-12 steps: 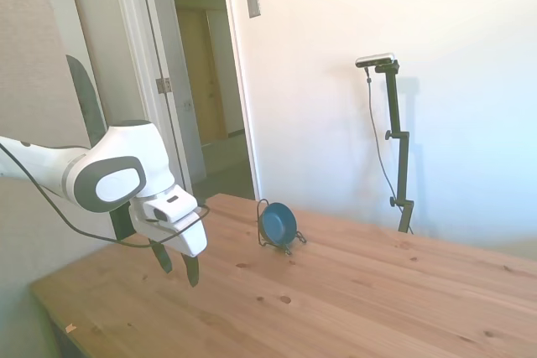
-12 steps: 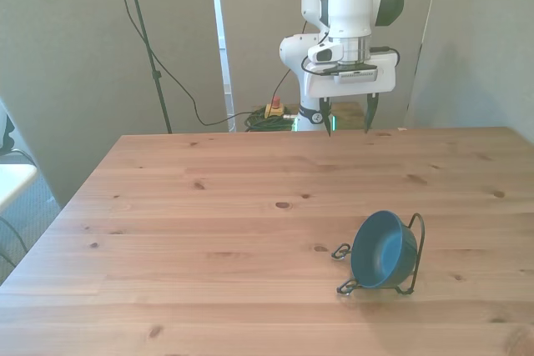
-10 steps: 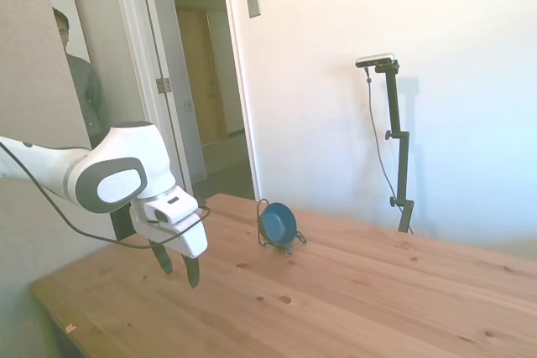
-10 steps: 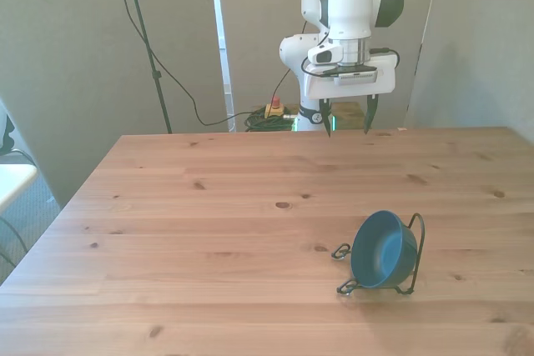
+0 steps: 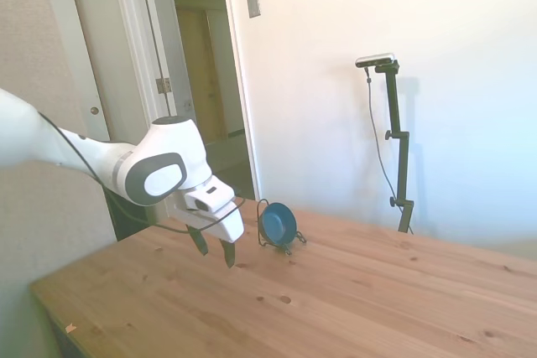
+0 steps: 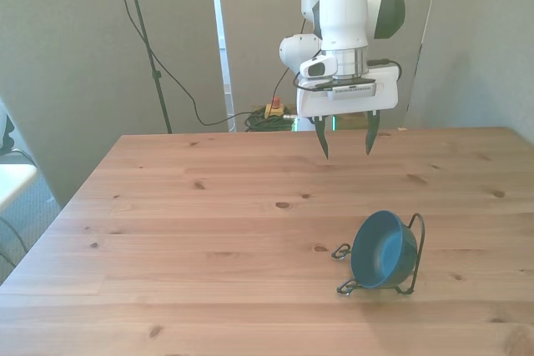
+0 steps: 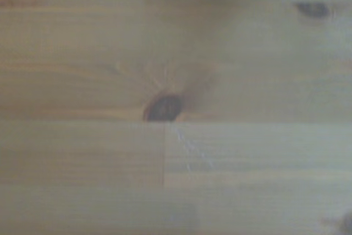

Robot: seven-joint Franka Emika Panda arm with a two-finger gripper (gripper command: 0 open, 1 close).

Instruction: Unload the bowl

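The bowl [image 6: 384, 249] stood on edge in a thin black wire rack [image 6: 415, 245] at about 5 o'clock on the bench [image 6: 209, 231] in the front view, its hollow facing the front view's left. The end effector [image 6: 346, 140] hung above the bench toward 12 o'clock, well apart from the bowl, fingers spread and holding nothing. In the side view the end effector [image 5: 215, 248] sat near the bowl [image 5: 278, 223] but clear of it. The wrist view showed knots in the wood and the rack's wire feet at the top edge.

The bowl looked small, rigid and smooth, probably light, and likely glazed or plastic, so slippery. Its upper rim, standing free of the wire, seemed the best hold: one finger inside the hollow, one behind the wall. Lifting straight up should clear the rack, which looked light enough to drag along if the bowl snagged.
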